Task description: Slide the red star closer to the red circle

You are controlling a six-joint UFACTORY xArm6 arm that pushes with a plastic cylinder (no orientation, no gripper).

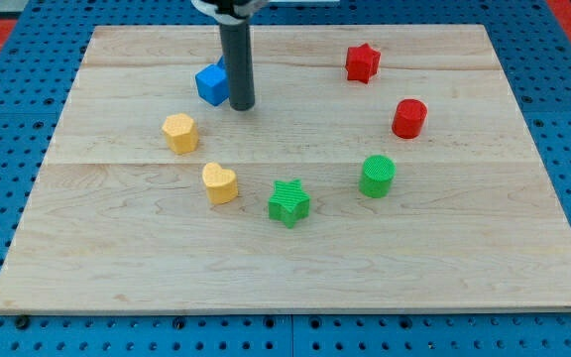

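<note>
The red star (362, 62) lies near the view's top right on the wooden board (295, 268). The red circle (409, 118) lies below and to the right of it, a short gap apart. My tip (242, 105) rests on the board at the upper left of centre, just right of a blue block (212, 83) and far to the left of the red star.
A yellow hexagon block (179, 132) and a yellow heart (220, 183) lie at the left. A green star (288, 202) and a green circle (377, 176) lie low in the middle. A blue pegboard (8, 119) surrounds the board.
</note>
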